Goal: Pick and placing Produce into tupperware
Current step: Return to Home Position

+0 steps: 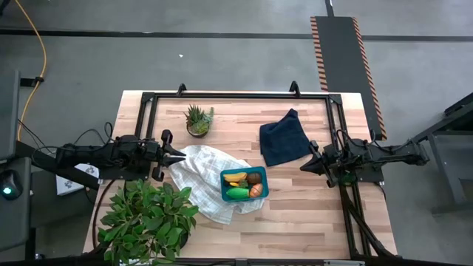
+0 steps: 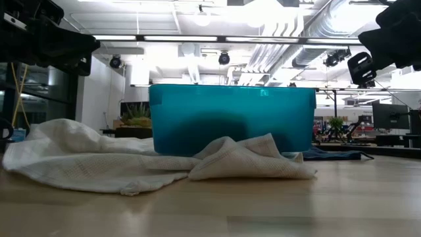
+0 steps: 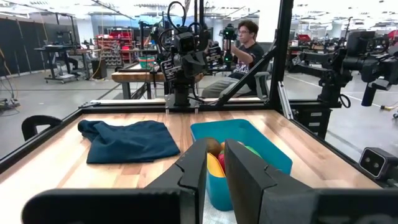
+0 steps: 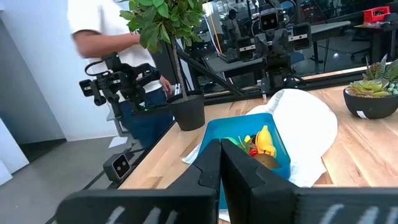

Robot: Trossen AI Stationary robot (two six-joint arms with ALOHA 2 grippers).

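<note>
No words, numbers or brand names can be read in any of these pictures. The only sign-like marks are the orange and black warning stripes along both long sides of a dark floor mat (image 1: 338, 44). They have no letters on them.

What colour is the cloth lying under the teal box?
The cloth is white; the low view shows it best.
</note>
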